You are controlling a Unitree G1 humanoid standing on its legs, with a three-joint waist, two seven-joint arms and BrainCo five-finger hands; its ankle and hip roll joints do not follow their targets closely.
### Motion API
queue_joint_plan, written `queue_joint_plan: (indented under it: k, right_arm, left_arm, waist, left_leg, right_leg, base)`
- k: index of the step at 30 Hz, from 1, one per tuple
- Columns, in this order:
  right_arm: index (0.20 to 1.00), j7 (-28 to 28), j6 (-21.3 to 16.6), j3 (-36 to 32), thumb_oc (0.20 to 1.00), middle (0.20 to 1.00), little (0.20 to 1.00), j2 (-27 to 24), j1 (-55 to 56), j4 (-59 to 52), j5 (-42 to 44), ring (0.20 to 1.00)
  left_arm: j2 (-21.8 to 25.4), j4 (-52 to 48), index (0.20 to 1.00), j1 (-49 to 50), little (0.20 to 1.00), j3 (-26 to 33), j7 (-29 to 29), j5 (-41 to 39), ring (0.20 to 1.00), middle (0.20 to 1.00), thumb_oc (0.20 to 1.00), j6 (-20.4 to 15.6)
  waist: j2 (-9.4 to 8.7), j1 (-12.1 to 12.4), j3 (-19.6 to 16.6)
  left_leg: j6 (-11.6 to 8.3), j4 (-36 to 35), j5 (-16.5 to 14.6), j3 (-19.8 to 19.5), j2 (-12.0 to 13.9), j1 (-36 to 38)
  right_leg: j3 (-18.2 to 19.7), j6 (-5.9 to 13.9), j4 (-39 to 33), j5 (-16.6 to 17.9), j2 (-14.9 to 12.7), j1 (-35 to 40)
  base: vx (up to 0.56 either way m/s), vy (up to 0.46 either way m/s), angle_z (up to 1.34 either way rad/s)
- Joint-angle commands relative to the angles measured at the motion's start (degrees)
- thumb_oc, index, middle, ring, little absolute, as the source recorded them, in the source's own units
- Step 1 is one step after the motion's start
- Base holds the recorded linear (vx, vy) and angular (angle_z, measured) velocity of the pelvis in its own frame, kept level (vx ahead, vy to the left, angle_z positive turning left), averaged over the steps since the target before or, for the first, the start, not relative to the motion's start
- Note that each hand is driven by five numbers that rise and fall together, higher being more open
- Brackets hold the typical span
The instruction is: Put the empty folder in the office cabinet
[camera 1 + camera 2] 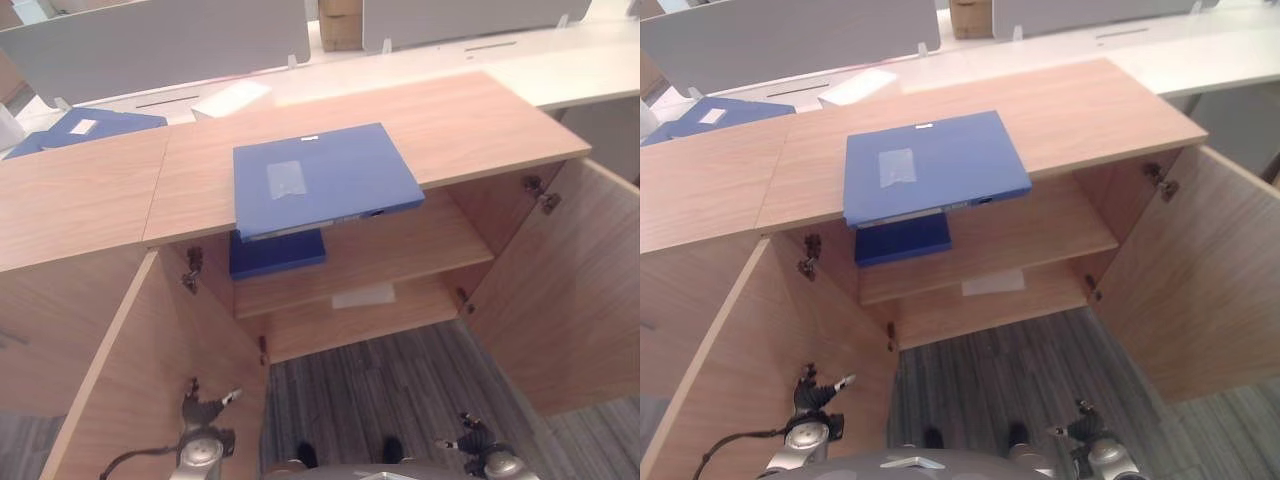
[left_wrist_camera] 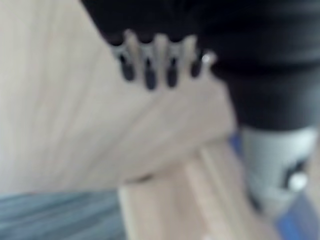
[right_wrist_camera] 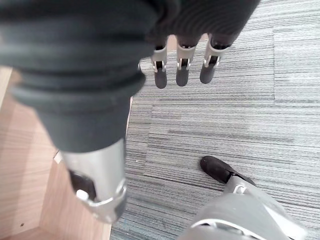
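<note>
Second dark blue folder (image 1: pixel 277 253) on the upper shelf: front part shows, the rest hidden under the cabinet top.
Blue folder (image 1: pixel 70 127) far beyond the fingers: cut by the cabinet top's rear edge.
Pale sheet (image 1: pixel 364 295) on the lower shelf: too small to identify.

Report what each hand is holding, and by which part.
Nothing is held. The left hand and right hand hang open and low; the blue folder lies untouched on the cabinet top.
</note>
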Motion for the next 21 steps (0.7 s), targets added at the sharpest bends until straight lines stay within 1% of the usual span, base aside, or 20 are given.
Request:
queue_joint_plan:
  k: [1,3,4,7,9,12,16,17,18,21]
  right_arm:
    - [1.000,-0.4,-0.4,1.6,1.000,1.000,1.000,-1.5,-3.7,-0.5,-0.8,1.000]
    - [1.000,-0.5,-0.3,1.7,1.000,1.000,1.000,-1.7,-3.7,-0.7,-0.7,1.000]
    - [1.000,-0.8,-0.2,2.1,1.000,1.000,1.000,-1.9,-4.0,-0.7,-0.4,1.000]
    - [1.000,-0.9,0.4,2.2,1.000,1.000,1.000,-1.9,-4.1,-1.0,-0.1,1.000]
    - [1.000,-0.8,0.5,2.1,1.000,1.000,1.000,-1.8,-3.6,-1.3,-0.2,1.000]
    - [1.000,-1.0,1.0,2.2,1.000,1.000,1.000,-1.5,-2.6,-2.1,-0.2,1.000]
    - [1.000,-1.1,0.8,2.3,1.000,1.000,1.000,-1.3,-2.1,-2.1,-0.8,1.000]
    - [1.000,-1.1,0.6,2.3,1.000,1.000,1.000,-1.3,-2.0,-2.0,-0.9,1.000]
    - [1.000,-1.2,0.5,2.4,1.000,1.000,1.000,-1.2,-2.0,-1.9,-1.1,1.000]
    - [1.000,-1.1,0.6,2.6,1.000,1.000,1.000,-1.3,-1.9,-1.9,-1.3,1.000]
  left_arm:
    - [8.1,-4.6,1.000,-7.4,1.000,1.3,9.7,7.8,1.000,1.000,1.000,-4.0]
    - [8.7,-6.0,1.000,-7.7,1.000,1.3,10.6,8.5,1.000,1.000,1.000,-3.7]
    - [10.6,-9.6,1.000,-9.0,1.000,1.3,12.7,10.8,1.000,1.000,1.000,-3.7]
    - [13.3,-15.4,1.000,-10.1,1.000,1.0,17.7,20.2,1.000,1.000,1.000,-3.3]
    - [15.0,-18.4,1.000,-10.6,1.000,1.4,18.8,24.3,1.000,1.000,1.000,-1.9]
    - [17.6,-22.4,1.000,-11.5,1.000,2.1,19.0,28.0,1.000,1.000,1.000,0.0]
    - [20.7,-25.2,1.000,-12.5,1.000,1.8,20.4,34.2,1.000,1.000,1.000,0.7]
    - [21.4,-25.8,1.000,-12.8,1.000,1.5,20.5,34.6,1.000,1.000,1.000,1.0]
    - [22.3,-26.2,1.000,-13.3,1.000,1.1,21.2,36.7,1.000,1.000,1.000,1.8]
    - [23.6,-26.7,1.000,-14.3,1.000,-0.1,21.9,39.8,1.000,1.000,1.000,1.8]
  waist:
    - [-3.01,-0.1,0.9]
    - [-3.01,-0.1,0.9]
    - [-2.99,-0.1,1.0]
    - [-3.06,0.0,1.0]
    - [-3.22,0.0,0.5]
    - [-3.38,-0.1,-0.1]
    - [-3.33,-0.3,-0.6]
    - [-3.29,-0.3,-0.7]
    - [-3.23,-0.4,-0.8]
    - [-3.19,-0.7,-1.0]
  left_leg:
    - [-1.54,2.8,-4.5,-0.9,1.6,-0.7]
    - [-1.53,3.0,-4.4,-0.9,1.7,-0.8]
    - [-1.53,3.7,-4.3,-1.0,1.9,-1.4]
    - [-1.58,3.8,-4.4,-1.4,2.0,-1.1]
    - [-1.56,3.3,-4.5,-1.3,2.0,-0.8]
    - [-1.60,2.4,-4.8,-1.2,1.9,0.0]
    - [-1.69,1.7,-5.1,-1.0,2.0,0.7]
    - [-1.71,1.7,-5.1,-1.0,2.1,0.7]
    - [-1.68,1.6,-5.2,-0.9,2.0,0.9]
    - [-1.64,1.3,-5.5,-0.8,2.0,1.3]
  right_leg:
    - [0.0,0.64,0.2,-5.0,-0.8,3.2]
    - [0.0,0.64,0.2,-5.0,-0.8,3.2]
    - [0.2,0.51,0.3,-5.0,-0.8,3.2]
    - [0.5,0.43,0.3,-5.4,-0.6,3.7]
    - [0.6,0.55,0.2,-5.4,-0.6,3.8]
    - [0.6,0.76,0.2,-5.6,-0.6,4.0]
    - [0.9,0.95,0.2,-5.9,-0.4,4.1]
    - [1.0,0.97,0.2,-5.9,-0.3,4.1]
    - [1.2,1.03,0.2,-6.0,-0.3,4.1]
    - [1.6,1.17,0.2,-6.2,-0.1,4.1]
  base:
    - [0.00,0.015,0.06]
    - [-0.01,0.015,0.12]
    - [-0.02,0.019,0.11]
    - [0.03,0.011,0.01]
    - [0.06,0.019,0.01]
    - [0.05,0.012,-0.02]
    - [0.02,0.008,-0.01]
    - [0.01,0.020,-0.04]
    - [0.01,0.020,-0.09]
    - [0.02,0.017,-0.08]
